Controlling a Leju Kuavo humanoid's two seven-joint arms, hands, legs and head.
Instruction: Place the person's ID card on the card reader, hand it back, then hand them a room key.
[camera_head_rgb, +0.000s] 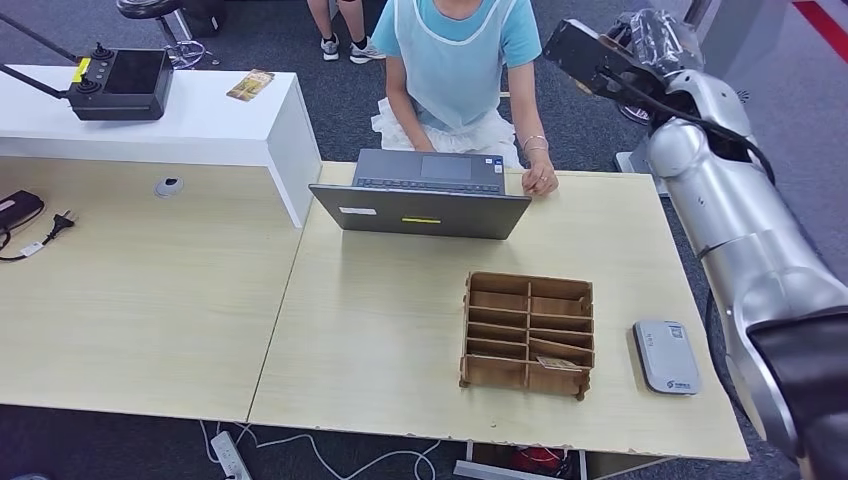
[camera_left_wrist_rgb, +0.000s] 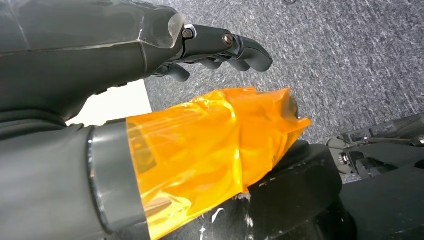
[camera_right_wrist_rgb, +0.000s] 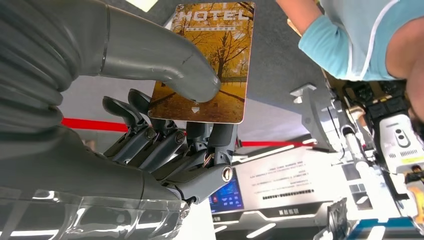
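One card (camera_right_wrist_rgb: 210, 60) sits in my right hand (camera_right_wrist_rgb: 165, 125), pressed between the thick thumb on its face and the dark fingers (camera_right_wrist_rgb: 220, 137) behind it. It reads "HOTEL" over yellow trees. I hold it up high, near the person (camera_head_rgb: 455, 60) behind the laptop (camera_head_rgb: 425, 195). My left hand (camera_left_wrist_rgb: 150, 50) holds nothing, fingers open.

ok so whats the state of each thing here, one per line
right hand: raised, pinching the hotel key card between thumb and fingers
hotel key card: held in the right hand, printed face showing
left hand: holds nothing, fingers open
laptop: open, facing the person
wooden card rack: on the table, a card in a near slot
card reader: flat on the table, nothing on it
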